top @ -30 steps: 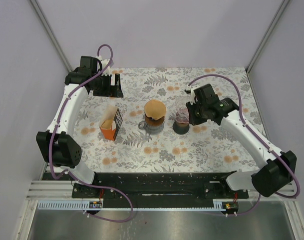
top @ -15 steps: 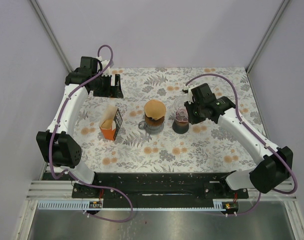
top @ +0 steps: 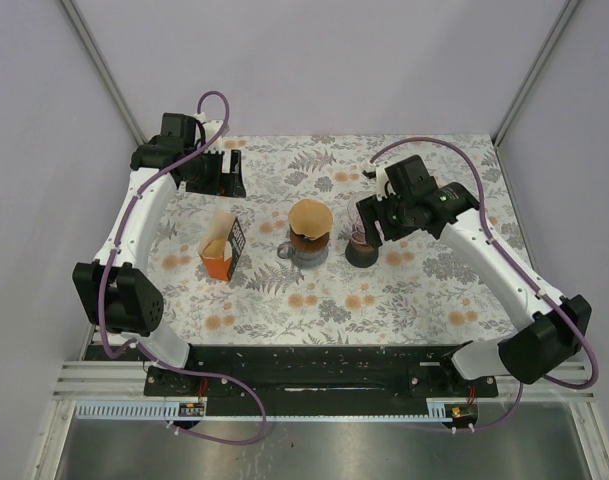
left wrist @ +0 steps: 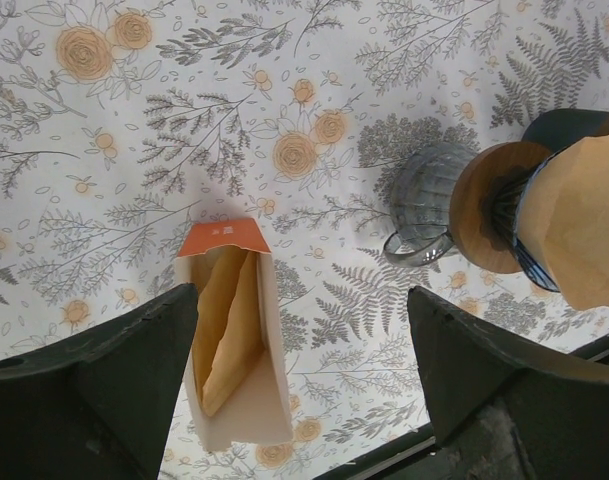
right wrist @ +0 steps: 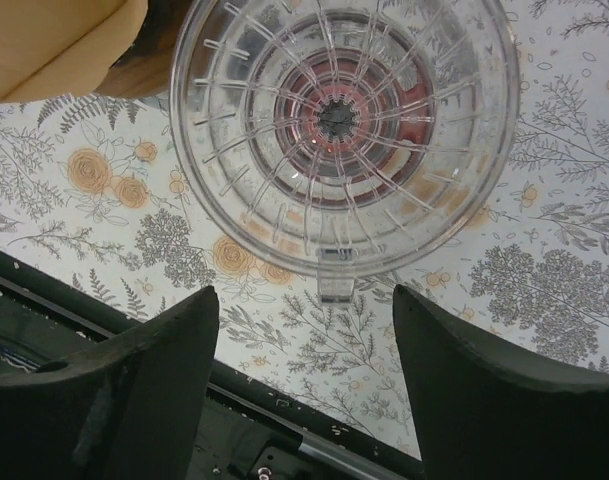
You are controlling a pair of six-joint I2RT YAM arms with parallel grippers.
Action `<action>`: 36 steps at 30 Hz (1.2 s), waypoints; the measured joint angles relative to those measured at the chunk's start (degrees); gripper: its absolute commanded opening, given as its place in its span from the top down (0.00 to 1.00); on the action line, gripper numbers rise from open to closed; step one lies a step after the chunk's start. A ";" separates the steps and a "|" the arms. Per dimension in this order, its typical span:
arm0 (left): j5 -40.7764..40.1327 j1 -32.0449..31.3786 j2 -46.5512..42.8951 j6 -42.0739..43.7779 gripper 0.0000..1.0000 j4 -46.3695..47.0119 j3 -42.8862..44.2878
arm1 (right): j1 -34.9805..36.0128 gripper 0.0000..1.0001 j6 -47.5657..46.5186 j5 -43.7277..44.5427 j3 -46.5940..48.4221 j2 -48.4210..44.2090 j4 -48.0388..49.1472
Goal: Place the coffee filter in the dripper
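The floral-print desk (top: 424,300) fills my overhead view. My left gripper (left wrist: 303,292) hangs near the far left corner with its dark fingers spread wide and nothing between them. My right gripper (right wrist: 304,295) hovers over the clear dripper (right wrist: 339,130), also spread wide and holding nothing.

Between the desk's middle and its left edge stands an open orange and white carton (left wrist: 229,400), with flat tan papers on edge inside it.

The clear dripper is round and glassy, with ribs radiating from a small centre hole. It sits on a dark base just right of the desk's middle.

Beside it, at mid-desk, is a grey ribbed mug (left wrist: 424,195) topped by a round wooden collar (left wrist: 479,205).

The coffee filter (top: 311,215), matte brown paper, rests on that collar with its long axis roughly upright. From overhead it looks domed. I cannot tell which way its mouth faces.
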 measured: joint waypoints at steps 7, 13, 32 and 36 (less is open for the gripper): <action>-8.00 0.00 0.90 6.93 0.18 -3.15 0.39 | 0.00 0.01 -1.36 0.79 5.25 -2.91 -3.37; -17.57 0.09 0.74 12.59 0.26 -3.32 -4.09 | 0.00 0.00 -1.36 4.00 10.05 -4.37 -4.13; -20.79 0.22 0.74 16.35 1.00 -0.61 -15.39 | 0.00 0.09 -2.25 4.76 12.48 -4.02 -1.68; -20.76 0.22 -0.37 16.39 1.00 -0.46 -15.39 | 0.48 0.11 -2.58 2.12 15.45 -3.54 1.33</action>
